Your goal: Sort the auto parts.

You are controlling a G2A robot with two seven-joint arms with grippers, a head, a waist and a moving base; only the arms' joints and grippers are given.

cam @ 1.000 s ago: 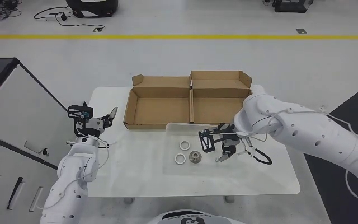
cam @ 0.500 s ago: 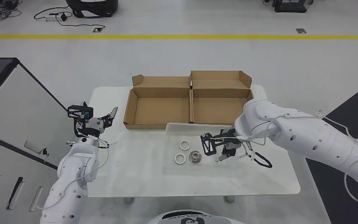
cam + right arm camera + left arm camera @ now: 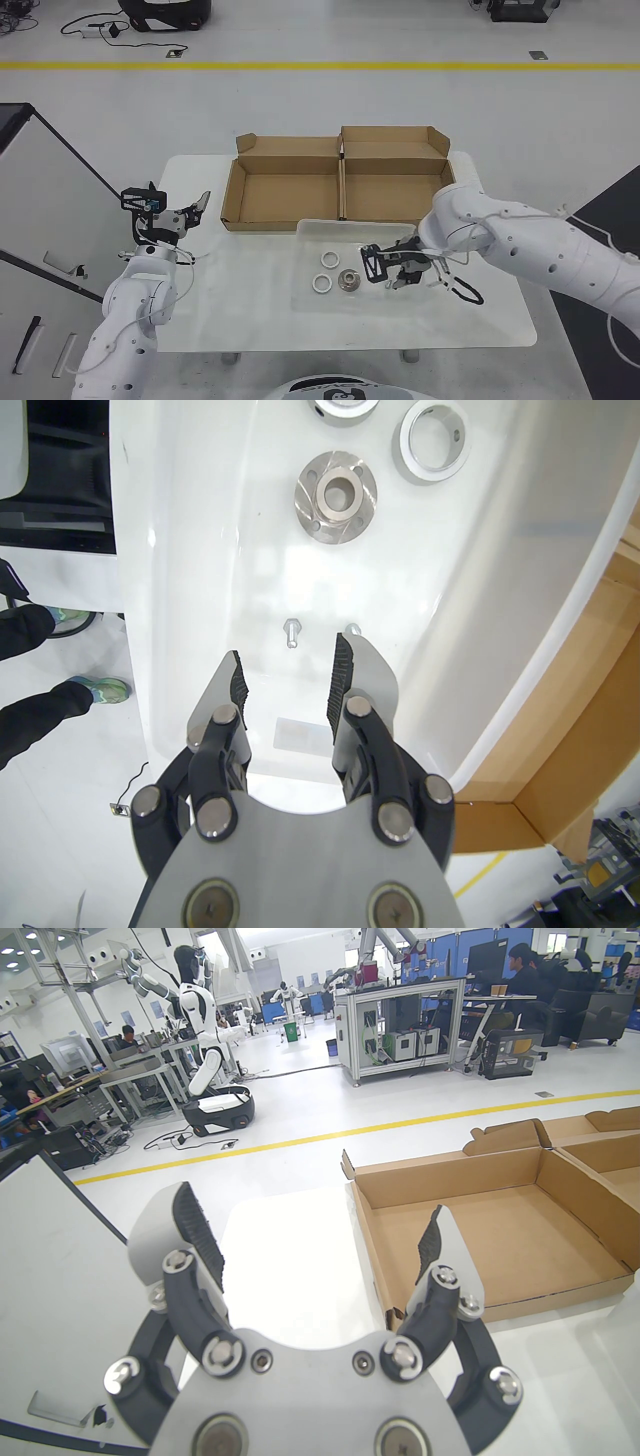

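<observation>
Finding: over the last second the right tool [image 3: 368,264] has come down and shifted slightly right and nearer over the shallow white plastic tray [image 3: 425,600], closing on the parts. Its fingers are released and hold nothing. The left tool [image 3: 311,1202] has not moved. It hangs over the left edge of the white desk [image 3: 250,310], also released and holding nothing.

Position of parts: none has moved. The round grey metal flange with a raised centre bore [image 3: 348,279] lies flat in the tray, just left of the right tool. The two pale metal rings [image 3: 328,260] [image 3: 321,283] lie beside it, further left. In the right wrist view a small silver hex-head bolt [image 3: 291,632] lies just ahead of the gap between the right tool's fingers. A second small bolt [image 3: 352,629] is partly hidden behind one fingertip.

Destinations: the two open brown cardboard boxes stand side by side on the far side of the desk, touching along their shared wall, left box [image 3: 285,197] and right box [image 3: 390,195]. Every part we can see is in the tray.

Assessment: we judge that the approach to a first pick is nearly complete and that sorting itself has not begun. The bolt looks to be the likeliest target, though the flange beyond it is also possible. The bolt is small and lies flat on a glossy floor. The fingers must come down squarely on either side of it, or it may roll or skid away.
</observation>
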